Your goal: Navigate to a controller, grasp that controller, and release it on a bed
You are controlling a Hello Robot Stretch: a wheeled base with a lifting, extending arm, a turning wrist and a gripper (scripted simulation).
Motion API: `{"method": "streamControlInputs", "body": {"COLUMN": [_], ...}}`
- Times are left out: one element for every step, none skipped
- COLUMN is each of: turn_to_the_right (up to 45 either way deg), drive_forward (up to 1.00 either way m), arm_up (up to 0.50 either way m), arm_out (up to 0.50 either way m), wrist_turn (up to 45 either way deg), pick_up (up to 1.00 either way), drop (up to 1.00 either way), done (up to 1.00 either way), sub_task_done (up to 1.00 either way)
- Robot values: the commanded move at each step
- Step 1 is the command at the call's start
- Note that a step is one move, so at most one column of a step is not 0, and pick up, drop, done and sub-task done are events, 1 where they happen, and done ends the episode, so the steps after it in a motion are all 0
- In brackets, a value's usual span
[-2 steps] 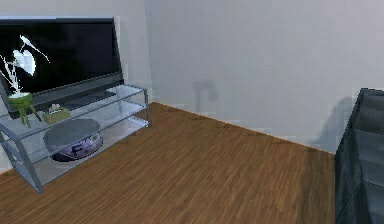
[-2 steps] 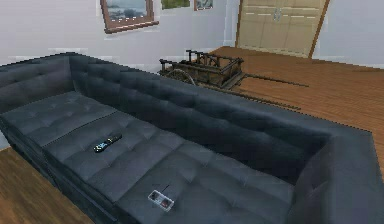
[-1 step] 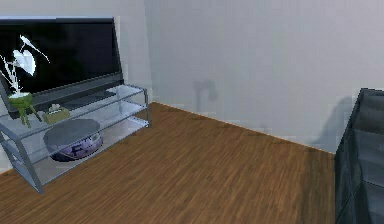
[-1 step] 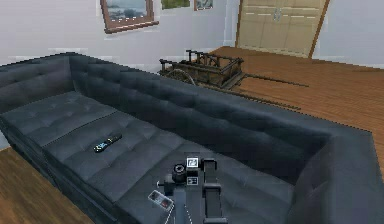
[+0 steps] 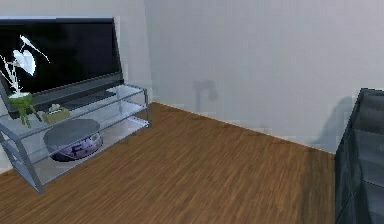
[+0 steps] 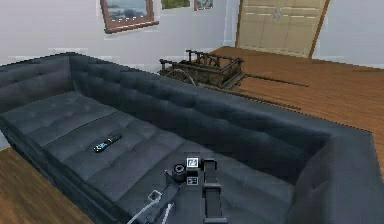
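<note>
Fingers against dark sofa seat — can't tell if holding anything; wood floor beyond.

Dark television stands on a glass bench, with a potted plant beside it. A grey round item lies on the lower shelf. Black tufted sofa noted. Beyond it: wooden cart, framed picture, cream double door.

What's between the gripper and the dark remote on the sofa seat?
Just bare dark sofa seat separates the gripper from the remote, in the arm side view.
</note>
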Motion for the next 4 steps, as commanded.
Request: {"method": "streamControlInputs", "body": {"turn_to_the_right": [0.0,0.0,0.0,0.0], "drive_forward": [0.00,0.00,0.00,0.00], "arm_up": [0.00,0.00,0.00,-0.30], "arm_out": [0.00,0.00,0.00,0.00], "wrist_turn": [45.0,45.0,18.0,0.0], "pick_up": [0.00,0.00,0.00,0.00], "drop": [0.00,0.00,0.00,0.00], "done": [0.00,0.00,0.00,0.00], "sub_task_done": [0.00,0.00,0.00,0.00]}}
